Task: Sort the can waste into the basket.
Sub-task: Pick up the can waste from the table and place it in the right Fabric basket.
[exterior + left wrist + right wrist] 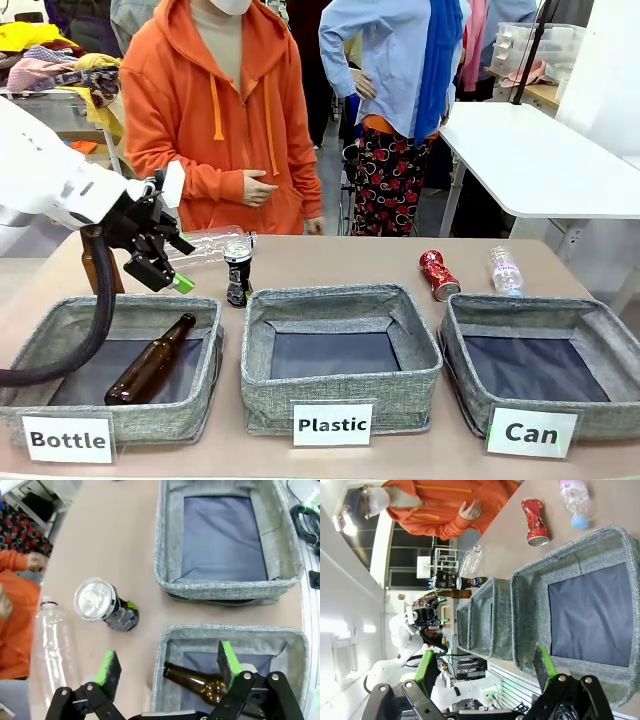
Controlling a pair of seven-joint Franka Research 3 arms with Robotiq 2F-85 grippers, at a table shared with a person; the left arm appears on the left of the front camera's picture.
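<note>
Front and right was the grey woven-fabric basket [610,415] with the white "Can" card, showing just its dark lining, neither can in yet. The crushed shiny red can [438,274] lay on its side on the tabletop [340,262], just behind that basket's far left corner. The black-and-silver can [238,272] stood upright well away, behind the gap between the other two baskets.

The left gripper [185,266] hung over the far rim of the grey "Bottle" basket [60,322], jaws spread wide and holding nothing. The standing can was just beyond its pads, so this looked like a line-up for that can. The right gripper [485,660] waited off to the right of the can basket, jaws apart and bare.

A brown glass bottle [150,362] lay slanted in the Bottle basket. The grey "Plastic" basket [340,296] showed only lining. A clear plastic bottle [210,245] lay just behind the black can.
</note>
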